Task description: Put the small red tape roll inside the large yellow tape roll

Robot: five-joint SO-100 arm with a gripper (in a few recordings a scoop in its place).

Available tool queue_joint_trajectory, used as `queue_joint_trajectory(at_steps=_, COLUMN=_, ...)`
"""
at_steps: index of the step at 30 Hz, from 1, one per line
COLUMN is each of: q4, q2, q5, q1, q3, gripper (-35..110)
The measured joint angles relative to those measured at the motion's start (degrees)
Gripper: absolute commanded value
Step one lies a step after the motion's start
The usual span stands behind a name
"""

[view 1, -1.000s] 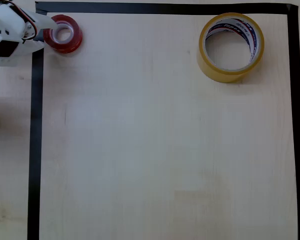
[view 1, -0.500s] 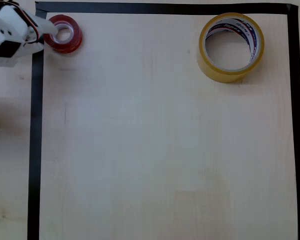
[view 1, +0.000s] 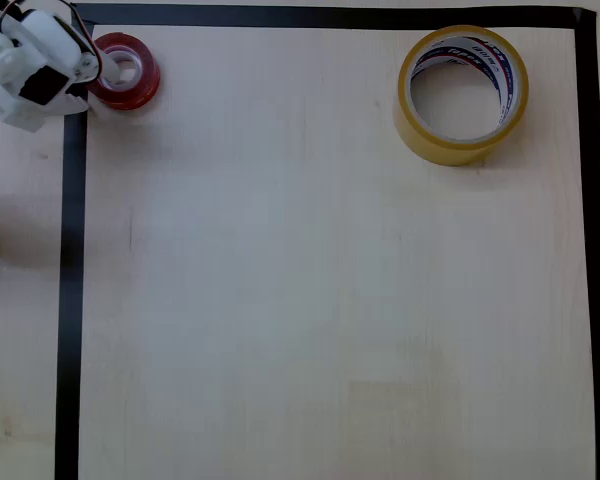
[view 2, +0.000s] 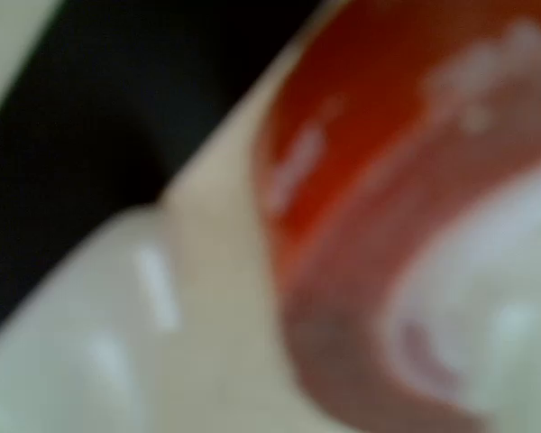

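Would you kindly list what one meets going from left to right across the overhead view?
White claw → small red tape roll → large yellow tape roll → the right-hand strip of the black tape border.

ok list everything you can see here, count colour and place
small red tape roll: one, glossy red with a pale core, flat on the table at top left in the overhead view, just inside the black border; a blurred close-up in the wrist view
large yellow tape roll: one, translucent yellow, white core printed in red and blue, top right in the overhead view, centre hole open
black tape border: one, black, a rectangle framing the work area
table: one, pale wood grain
tool: one, white, at the left side of the red roll; it is partly open
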Motion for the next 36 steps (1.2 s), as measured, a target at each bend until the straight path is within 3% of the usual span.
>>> queue_joint_trajectory(at_steps=16, q4=2.46, q2=-2.64, q5=-0.35, q1=0.0, q3=-3.52, gripper=0)
queue_joint_trajectory(at_steps=30, q4=-3.96, q2=13.27, q5=-3.08, q1=16.44, q3=-4.66, gripper=0)
queue_joint_trajectory(at_steps=36, q4=-12.04, q2=14.59, q5=-4.75, q1=19.6, q3=-5.36, gripper=0)
